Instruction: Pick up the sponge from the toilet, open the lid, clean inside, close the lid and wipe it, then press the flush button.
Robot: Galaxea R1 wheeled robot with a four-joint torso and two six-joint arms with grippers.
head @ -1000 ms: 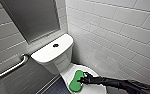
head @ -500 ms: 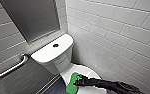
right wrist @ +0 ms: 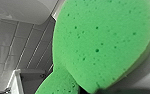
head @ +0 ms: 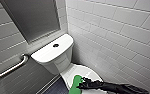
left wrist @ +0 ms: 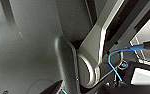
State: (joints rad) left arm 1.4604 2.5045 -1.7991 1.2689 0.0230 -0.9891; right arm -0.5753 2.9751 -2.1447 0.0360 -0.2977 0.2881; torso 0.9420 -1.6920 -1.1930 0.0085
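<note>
The white toilet (head: 53,53) stands in the corner with its lid (head: 87,71) down. The round dark flush button (head: 55,45) sits in the middle of the tank top. My right arm reaches in from the lower right, and my right gripper (head: 82,84) is shut on the bright green sponge (head: 75,85), which rests against the front part of the lid. In the right wrist view the sponge (right wrist: 103,42) looms large and porous, right up against the camera. My left gripper is open, holding nothing.
A metal grab bar (head: 11,68) runs along the tiled wall to the left of the tank. White tiled walls (head: 121,37) close in behind and to the right of the toilet. Dark floor (head: 53,88) lies left of the bowl.
My right gripper and the sponge have shifted slightly down toward the front of the lid. Nothing else has moved.
</note>
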